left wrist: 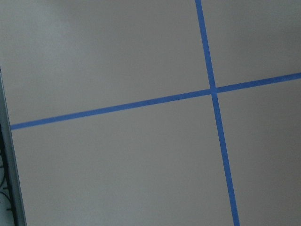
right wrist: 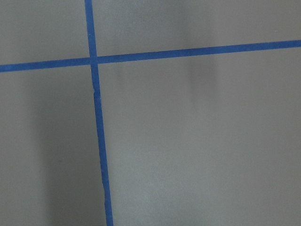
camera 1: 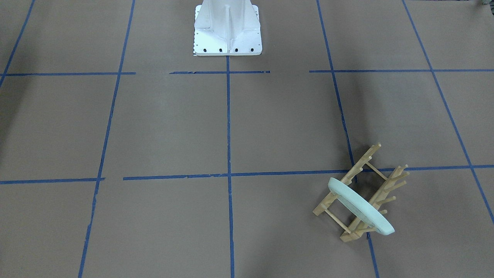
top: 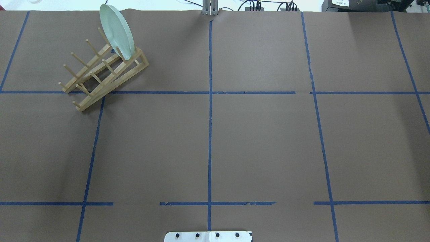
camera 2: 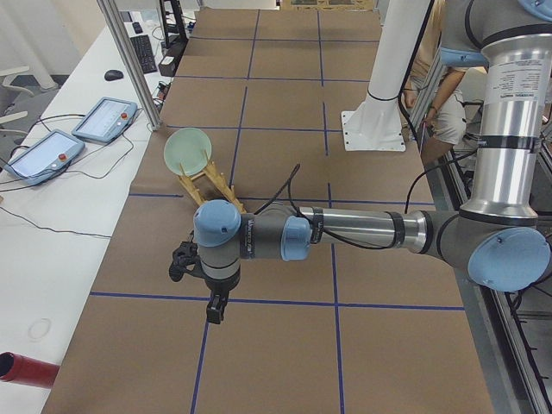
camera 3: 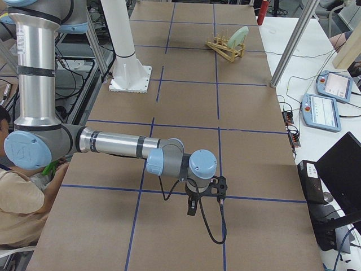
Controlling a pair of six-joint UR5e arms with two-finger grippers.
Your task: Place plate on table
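Note:
The pale mint-green plate (camera 1: 361, 206) stands on edge, tilted, between the pegs at one end of a light wooden rack (camera 1: 359, 170). Both sit on the brown table (camera 1: 173, 127) with blue tape lines, far from the robot on its left side. The plate (top: 116, 32) and rack (top: 111, 84) also show in the overhead view. My left gripper (camera 2: 216, 310) shows only in the exterior left view, hanging over the table well short of the plate (camera 2: 187, 148). My right gripper (camera 3: 192, 208) shows only in the exterior right view, far from the plate (camera 3: 239, 36). I cannot tell whether either is open or shut.
The white robot base (camera 1: 227, 31) stands at the table's robot-side edge. Teach pendants (camera 2: 103, 116) lie on a side bench beyond the table's far edge. A person (camera 3: 17, 209) sits beside the robot. Both wrist views show tape lines on the table, and the left one also shows the table's edge.

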